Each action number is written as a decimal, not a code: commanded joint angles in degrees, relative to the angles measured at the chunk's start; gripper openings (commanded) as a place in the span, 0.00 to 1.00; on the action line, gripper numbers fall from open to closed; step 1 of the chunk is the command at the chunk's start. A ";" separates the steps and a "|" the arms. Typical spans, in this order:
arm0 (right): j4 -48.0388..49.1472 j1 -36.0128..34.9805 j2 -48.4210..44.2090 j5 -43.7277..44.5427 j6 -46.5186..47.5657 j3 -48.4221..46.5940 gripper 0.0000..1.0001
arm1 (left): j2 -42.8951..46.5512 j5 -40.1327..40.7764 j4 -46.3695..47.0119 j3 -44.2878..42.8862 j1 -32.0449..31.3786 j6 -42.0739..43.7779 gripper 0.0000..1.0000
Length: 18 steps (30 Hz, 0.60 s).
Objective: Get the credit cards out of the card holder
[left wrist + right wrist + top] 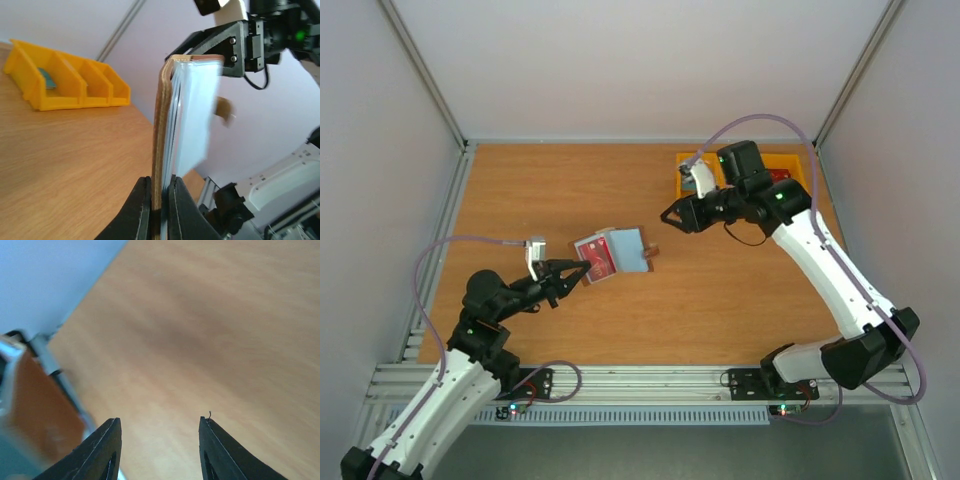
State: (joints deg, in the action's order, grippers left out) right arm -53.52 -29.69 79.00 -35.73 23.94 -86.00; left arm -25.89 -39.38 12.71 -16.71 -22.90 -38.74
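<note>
The card holder (628,246) hangs open above the table's middle, blue-grey lining up, with a red credit card (596,257) showing on its left half and the snap tab (653,254) at its right. My left gripper (576,272) is shut on its left edge. In the left wrist view the holder (161,125) stands edge-on between the left gripper's (159,192) black fingers (140,210). My right gripper (670,215) is open, just right of and beyond the holder, touching nothing. The right wrist view shows that gripper (160,422) with only bare table between its fingers and the blurred holder (35,405) at the left.
Yellow plastic bins (790,165) stand at the back right corner, partly hidden by the right arm. In the left wrist view the bins (75,85) hold a teal card (47,77). Grey walls enclose the table on three sides.
</note>
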 commanded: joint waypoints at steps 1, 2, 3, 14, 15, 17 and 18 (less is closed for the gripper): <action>0.80 -1.32 -5.09 19.61 -3.19 -2.34 0.43 | 0.79 6.22 -1.82 -0.74 -0.03 1.13 0.00; 2.02 -4.65 -6.19 21.93 -1.75 -1.88 0.42 | 0.83 6.77 -2.15 -0.74 0.02 1.34 0.00; 3.57 -8.48 -6.83 22.65 0.08 -1.22 0.42 | 0.81 7.18 -2.57 -0.74 0.04 1.59 0.00; 23.32 -22.42 -0.48 0.01 -6.12 7.29 0.34 | 0.48 8.03 -2.97 -0.55 0.31 1.97 0.00; 21.88 -22.43 1.26 1.96 -6.41 6.68 0.33 | 0.42 7.29 -2.13 -0.45 0.31 1.89 0.00; 19.61 -22.09 3.67 5.72 -6.37 5.11 0.29 | 0.16 4.90 -0.15 -0.07 0.35 1.73 0.00; 19.15 -21.46 4.45 6.07 -6.37 4.72 0.27 | 0.26 3.63 0.74 0.08 0.36 1.83 0.00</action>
State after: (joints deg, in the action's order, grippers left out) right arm -34.52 -51.57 79.53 -32.16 20.08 -79.59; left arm -25.87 -32.29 7.09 -16.71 -22.83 -37.50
